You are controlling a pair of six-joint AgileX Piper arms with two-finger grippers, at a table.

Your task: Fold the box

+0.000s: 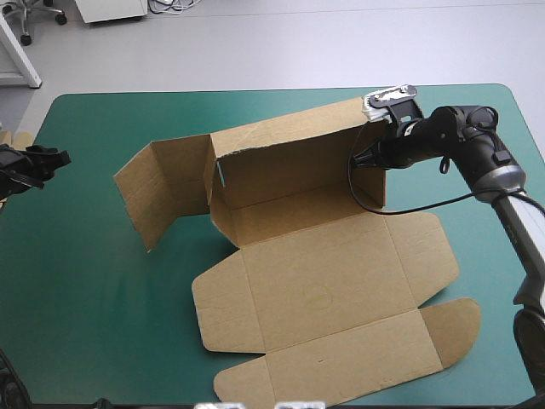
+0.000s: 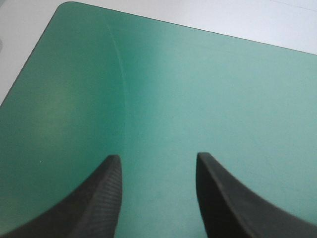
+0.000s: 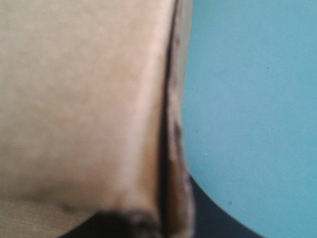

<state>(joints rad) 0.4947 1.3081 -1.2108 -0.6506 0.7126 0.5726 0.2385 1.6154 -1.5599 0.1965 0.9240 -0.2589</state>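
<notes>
The brown box [image 1: 332,281] lies in the middle of the teal-green cover, its base and front flaps flat. Its back wall [image 1: 289,162] stands raised, and a side panel [image 1: 162,192] stands up at the wall's left end. My right gripper [image 1: 368,153] is at the wall's right end, shut on the box. In the right wrist view the board [image 3: 79,99] fills the left half, with its edge running between my black fingers [image 3: 218,223]. My left gripper [image 1: 38,162] hovers at the table's left edge, well clear of the box. It is open [image 2: 157,158] over bare cover.
A small edge of more brown board [image 1: 15,138] shows at the table's left edge. Bare teal-green cover [image 1: 94,298] lies left of the box. The table's rounded corner [image 2: 59,10] is ahead of my left gripper.
</notes>
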